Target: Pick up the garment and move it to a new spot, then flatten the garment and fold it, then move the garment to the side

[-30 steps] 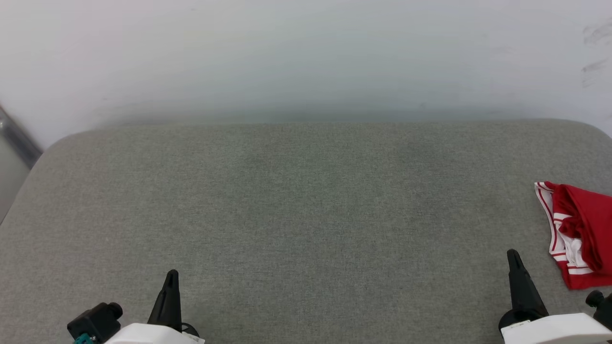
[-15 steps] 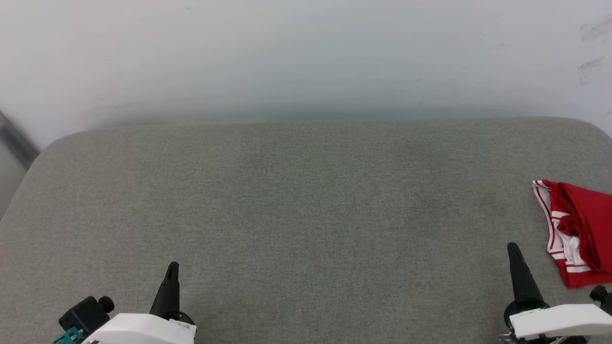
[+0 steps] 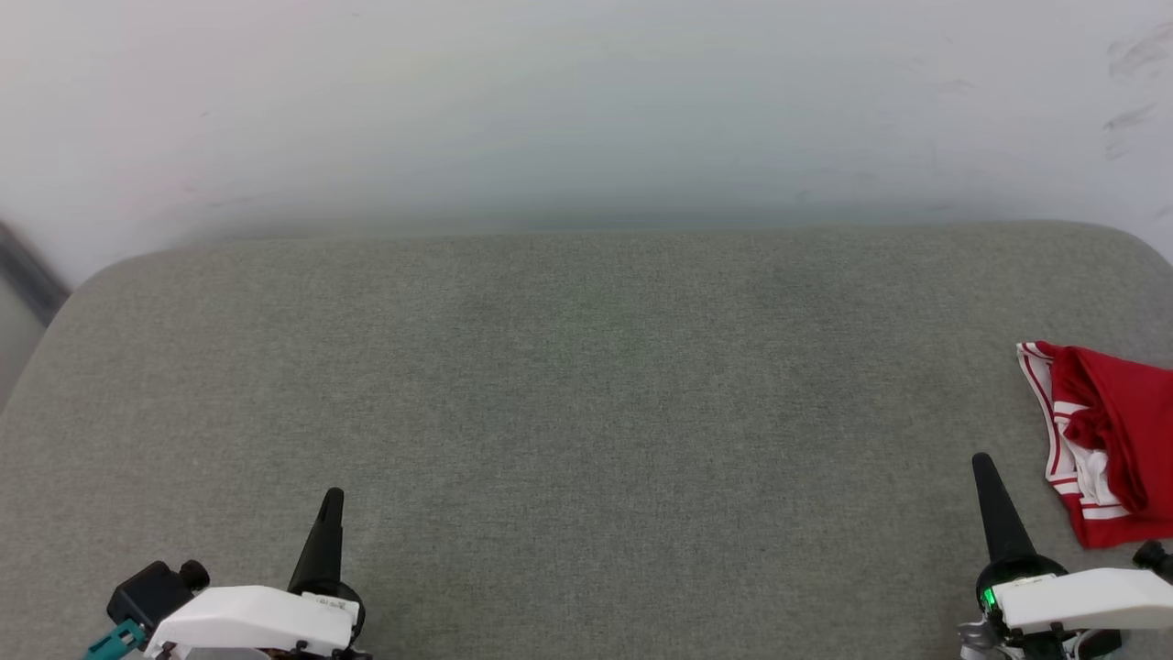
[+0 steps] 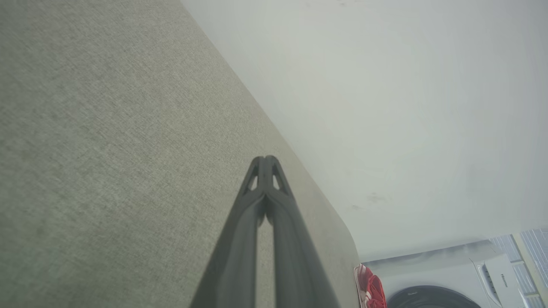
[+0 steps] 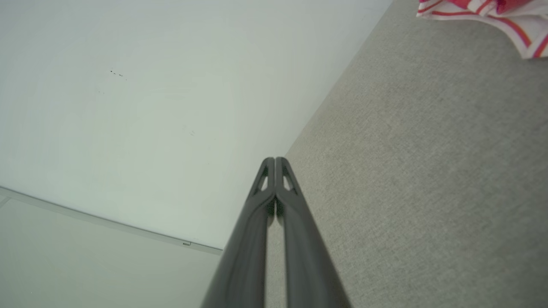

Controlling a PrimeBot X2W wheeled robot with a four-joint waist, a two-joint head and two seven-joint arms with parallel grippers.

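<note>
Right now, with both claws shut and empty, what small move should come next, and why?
Probably open the right claw and reach it rightward toward the crumpled red and white jersey. The jersey lies unheld at the right edge of the grey fabric surface, just beside that claw and far from the left claw.

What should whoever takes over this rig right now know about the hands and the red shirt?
Hands: left hand shut, empty, low left over the grey surface; right hand shut, empty, beside the garment, not touching it.
Things: garment lies bunched at the surface's right edge, partly cut off in the head view.
Done: nothing evident; it looks crumpled, not folded.
Left: pick it up, move it, flatten, fold, set aside.
</note>
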